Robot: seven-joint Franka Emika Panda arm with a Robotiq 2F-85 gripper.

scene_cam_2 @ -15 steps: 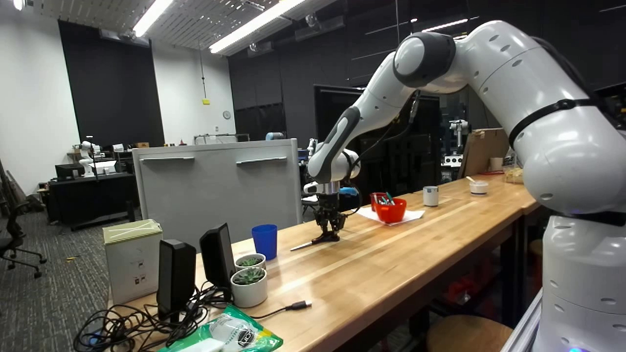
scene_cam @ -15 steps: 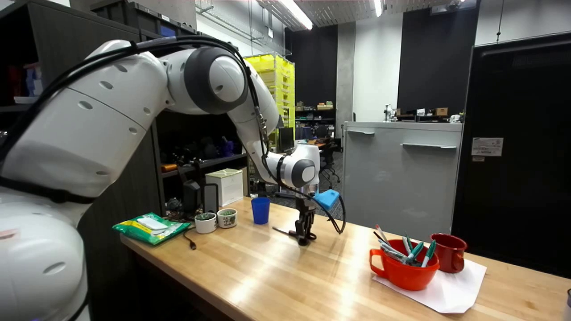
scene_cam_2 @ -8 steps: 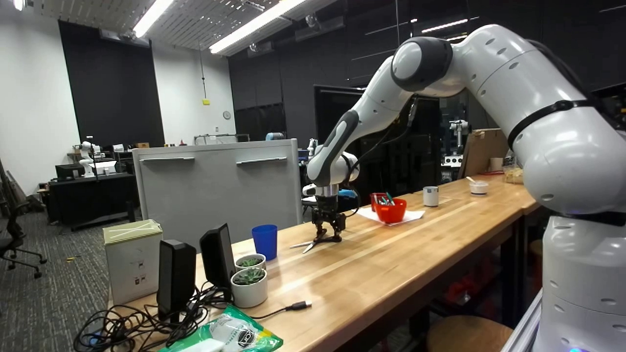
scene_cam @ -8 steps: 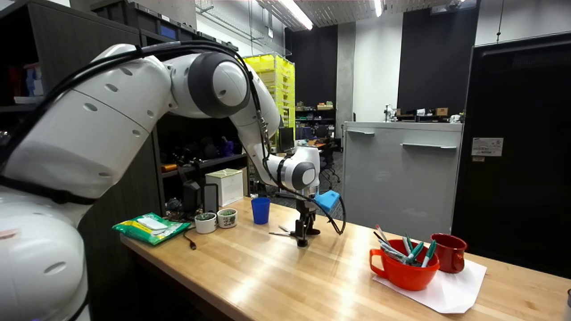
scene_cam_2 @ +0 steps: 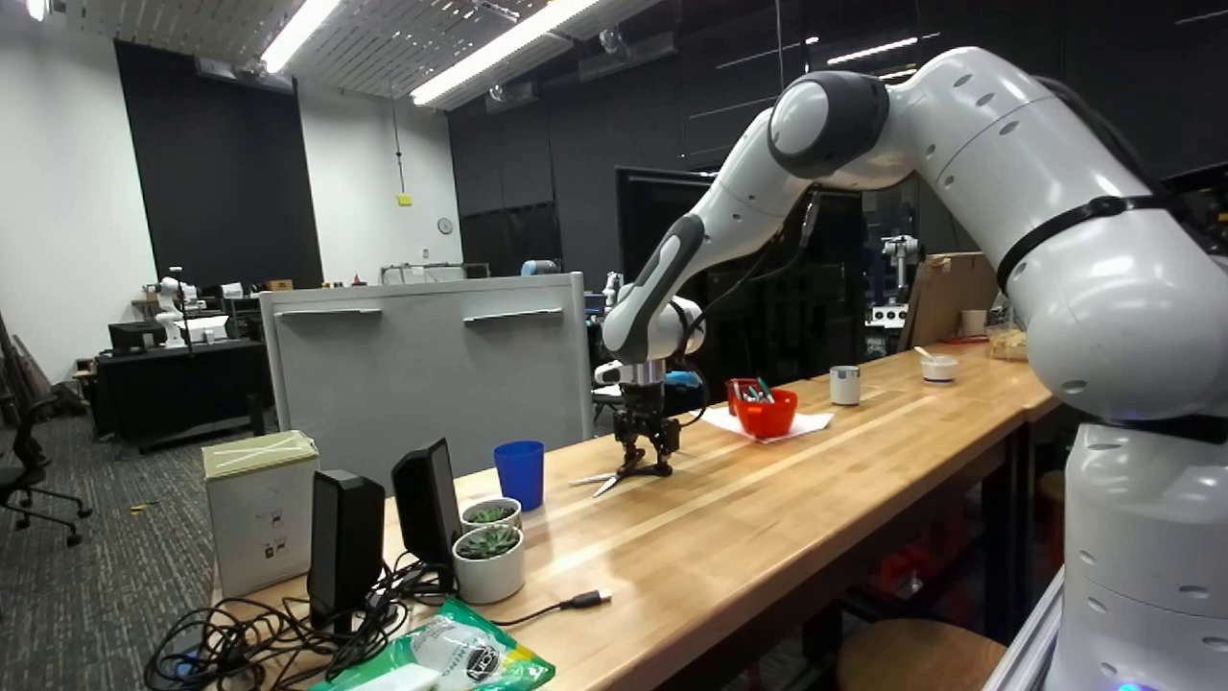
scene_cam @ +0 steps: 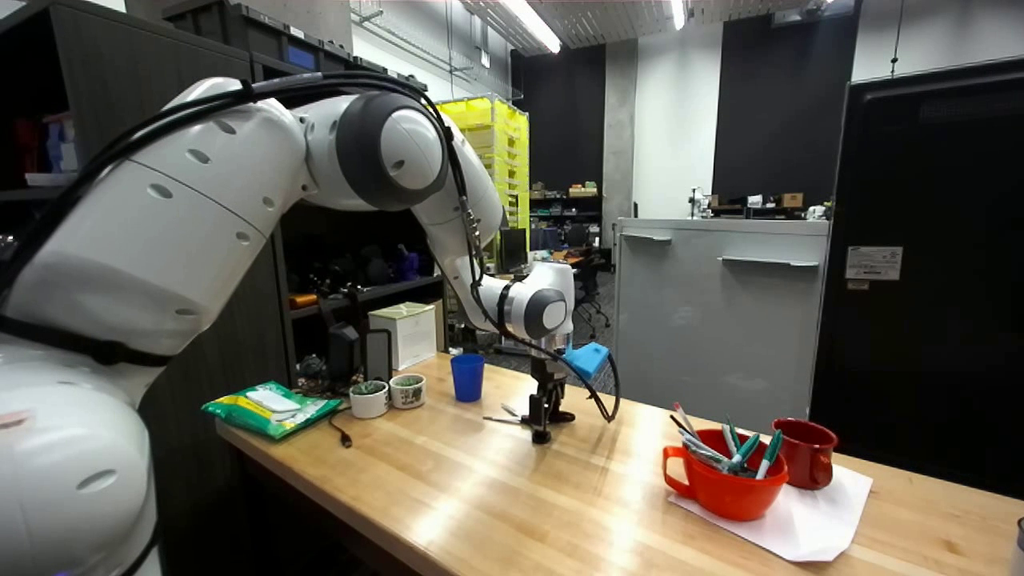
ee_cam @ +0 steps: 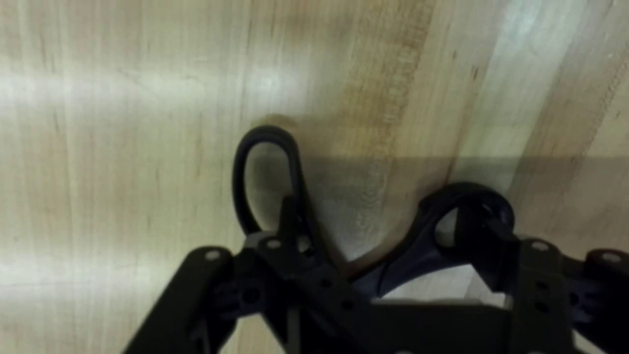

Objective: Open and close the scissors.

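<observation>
The scissors [scene_cam_2: 605, 485] lie on the wooden table with their short metal blades spread in a V, seen in both exterior views. In the wrist view their dark handles are spread apart, with a long loop [ee_cam: 239, 172] at left and a round loop [ee_cam: 464, 191] at right. My gripper [ee_cam: 390, 219] points down over the handles, its fingers wide apart. One fingertip is inside each loop. The gripper also shows in the exterior views [scene_cam_2: 647, 459] [scene_cam: 550, 420], low at the table top. The pivot and blades are hidden by the gripper in the wrist view.
A blue cup [scene_cam: 467, 378] stands beyond the blades, near two potted succulents [scene_cam: 369, 400]. A red bowl [scene_cam: 734, 492] with teal-handled tools and a dark red mug [scene_cam: 804, 454] stand on white paper. Black speakers [scene_cam_2: 345, 547] and a cable plug [scene_cam_2: 587, 600] lie nearby.
One second ago the blades were together and the gripper's fingers closer. By half a second ago the fingers had spread and the scissors had opened. Since then almost nothing has moved.
</observation>
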